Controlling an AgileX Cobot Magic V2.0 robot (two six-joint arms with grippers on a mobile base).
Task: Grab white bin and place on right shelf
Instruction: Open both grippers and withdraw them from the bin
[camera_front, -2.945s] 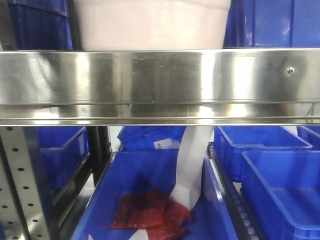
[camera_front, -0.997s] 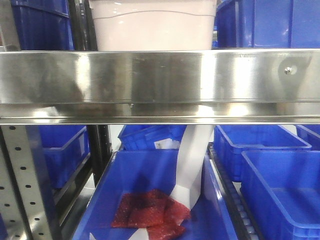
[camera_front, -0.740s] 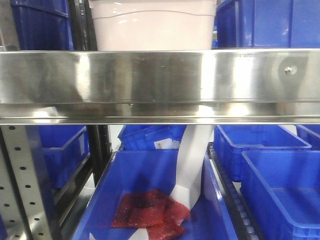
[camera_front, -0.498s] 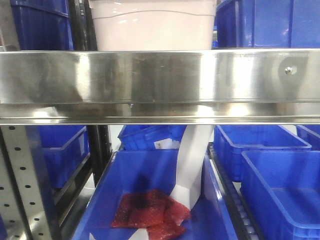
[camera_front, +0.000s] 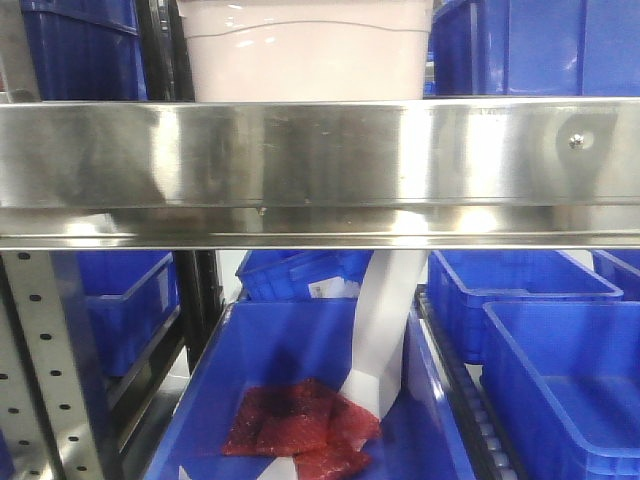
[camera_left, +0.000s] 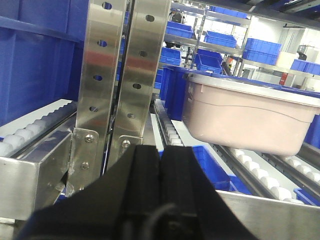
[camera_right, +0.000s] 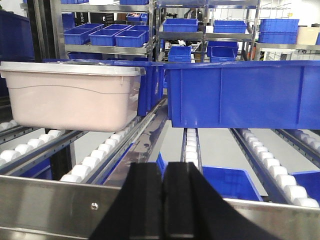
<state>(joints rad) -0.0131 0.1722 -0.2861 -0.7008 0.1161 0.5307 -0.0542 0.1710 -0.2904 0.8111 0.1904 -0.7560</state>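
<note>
The pinkish white bin (camera_right: 70, 97) (curved side ridge, glossy lid) rests on rollers; both tools (camera_left: 160, 165) (camera_right: 163, 177) pressed closed, empty.

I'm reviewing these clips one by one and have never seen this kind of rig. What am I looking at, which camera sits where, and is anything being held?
This is a mobile robot with two arms, parked in front of warehouse racking. One camera looks straight ahead from the robot's body: it sees the shiny steel front rail of the right shelf, the white bin above it, and a blue crate below holding red packets.

The other two cameras ride on the wrists. Each shows its own gripper as the black shape at the bottom: the left gripper and the right gripper. Both have their fingers pressed together and hold nothing.

From the wrists, the white bin sits on roller tracks, with a big blue crate beside it. Neither gripper touches the bin.
</note>
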